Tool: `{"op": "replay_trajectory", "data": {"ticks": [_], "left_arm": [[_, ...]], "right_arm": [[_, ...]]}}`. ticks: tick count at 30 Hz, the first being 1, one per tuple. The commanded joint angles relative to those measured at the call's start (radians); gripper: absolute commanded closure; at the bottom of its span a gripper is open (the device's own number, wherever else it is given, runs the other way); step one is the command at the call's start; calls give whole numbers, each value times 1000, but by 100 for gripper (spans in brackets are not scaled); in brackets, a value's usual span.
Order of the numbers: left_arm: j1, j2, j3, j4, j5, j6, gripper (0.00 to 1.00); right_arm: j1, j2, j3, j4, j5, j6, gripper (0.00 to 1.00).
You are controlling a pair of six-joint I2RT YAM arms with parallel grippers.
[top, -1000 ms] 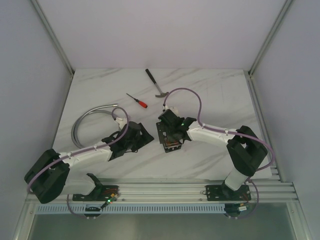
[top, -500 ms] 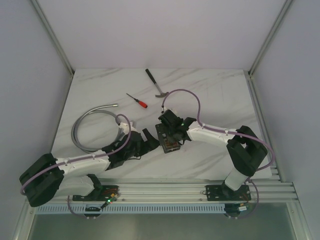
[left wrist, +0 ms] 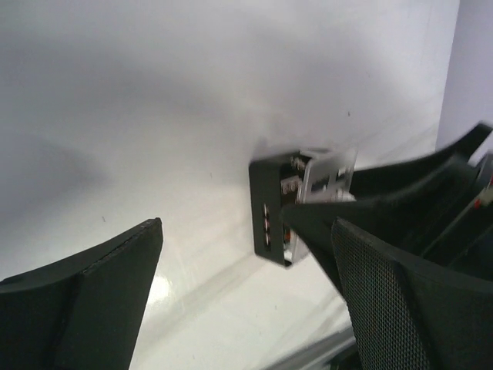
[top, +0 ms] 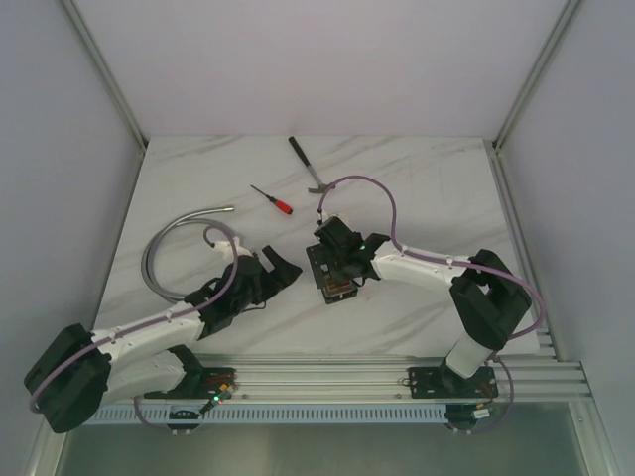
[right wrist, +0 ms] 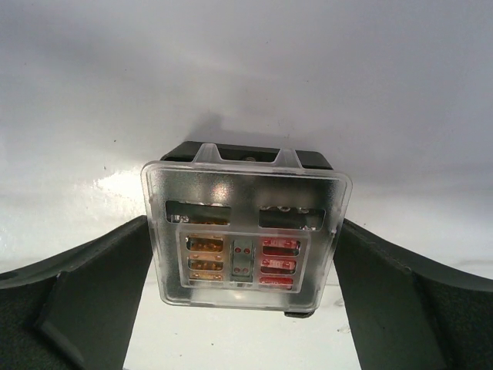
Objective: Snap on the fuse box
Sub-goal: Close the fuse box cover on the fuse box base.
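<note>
Plastic, black and roughly square, forms the base of the fuse box (right wrist: pixel 246 239), capped by a clear glossy lid with rounded corners. Amber fuses show through the lid on one side, red on the other. The box rests near the middle of the counter (top: pixel 437 198), a smooth white slab veined in grey. The right pincer (top: pixel 337 268) is spread wide, its matte black fingers just beside the box's two sides, clamping nothing. The left pincer (top: pixel 281 268), just left of the box, gapes fully, with nothing between its mesh-textured pads (left wrist: pixel 385 293). Farther off lie a hammer (top: pixel 309 167), a red-handled screwdriver (top: pixel 273 199) and a curved metal hose (top: pixel 169 238). Plain white walls enclose the counter, and an aluminium rail (top: pixel 327 372) runs along its near edge.
</note>
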Motion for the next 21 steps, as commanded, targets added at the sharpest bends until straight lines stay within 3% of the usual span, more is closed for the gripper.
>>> {"op": "replay_trajectory", "data": {"ticks": [1, 7, 12, 21], "left_arm": [[121, 46, 63, 32, 111, 133, 0], [211, 252, 162, 150, 382, 287, 0], [241, 413, 183, 266, 516, 294, 0], [250, 537, 227, 282, 619, 317, 0]], "right_arm": [[4, -16, -36, 41, -19, -56, 0], [5, -15, -48, 72, -32, -83, 0], [4, -27, -62, 89, -38, -82, 0], [5, -29, -72, 100, -44, -73, 0]]}}
